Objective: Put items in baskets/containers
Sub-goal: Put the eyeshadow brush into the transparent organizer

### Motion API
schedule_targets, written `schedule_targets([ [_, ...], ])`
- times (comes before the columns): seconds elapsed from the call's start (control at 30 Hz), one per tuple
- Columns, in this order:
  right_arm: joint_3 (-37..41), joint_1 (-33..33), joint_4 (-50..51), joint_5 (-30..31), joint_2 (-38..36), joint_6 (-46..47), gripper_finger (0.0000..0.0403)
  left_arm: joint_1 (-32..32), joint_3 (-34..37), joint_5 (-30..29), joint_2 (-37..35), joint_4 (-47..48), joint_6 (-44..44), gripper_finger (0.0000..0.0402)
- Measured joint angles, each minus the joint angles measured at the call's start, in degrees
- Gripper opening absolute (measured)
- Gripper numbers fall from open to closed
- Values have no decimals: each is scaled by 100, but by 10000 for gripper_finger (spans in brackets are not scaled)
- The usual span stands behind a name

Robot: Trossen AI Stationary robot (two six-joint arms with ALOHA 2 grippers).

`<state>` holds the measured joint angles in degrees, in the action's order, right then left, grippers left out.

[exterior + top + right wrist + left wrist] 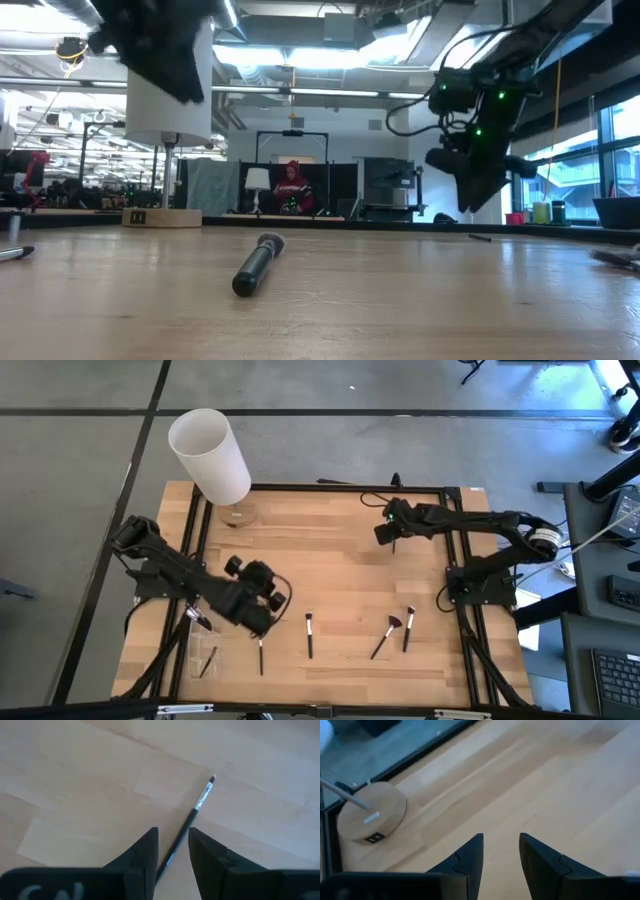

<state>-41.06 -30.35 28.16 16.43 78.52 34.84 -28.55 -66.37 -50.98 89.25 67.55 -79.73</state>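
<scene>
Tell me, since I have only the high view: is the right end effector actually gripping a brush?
Observer: No. Its wrist view shows a thin dark-handled brush beneath the open fingers of the right end effector, tuft pointing forward.
Operator: Is it off the table?
Observer: The low view shows it lying on the tabletop.
Operator: And the other arm?
Observer: The left end effector is open; its wrist view shows only bare wood between the fingers.
</scene>
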Motion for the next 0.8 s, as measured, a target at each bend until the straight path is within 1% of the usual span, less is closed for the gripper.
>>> schedule_targets([
  [0.07, 0, -140, -82, -5, 147, -60, 108, 210, 172, 128, 0, -330, 352, 120],
  [0.17, 0, -347, -41, -86, 418, -58, 108, 369, 379, 140, 0, -671, 680, 120],
  [0.27, 0, -463, -64, -204, 725, -54, 108, 478, 518, 306, 0, -791, 945, 118],
  [0.5, -21, -528, -244, -568, 1362, -208, 103, 490, 617, 465, 0, -756, 947, 119],
  [0.6, -42, -529, -123, -697, 1475, -393, 81, 444, 617, 462, 0, -755, 958, 117],
  [0.8, -52, -484, 112, -940, 1486, -690, 15, 428, 617, 448, 0, -753, 951, 119],
])
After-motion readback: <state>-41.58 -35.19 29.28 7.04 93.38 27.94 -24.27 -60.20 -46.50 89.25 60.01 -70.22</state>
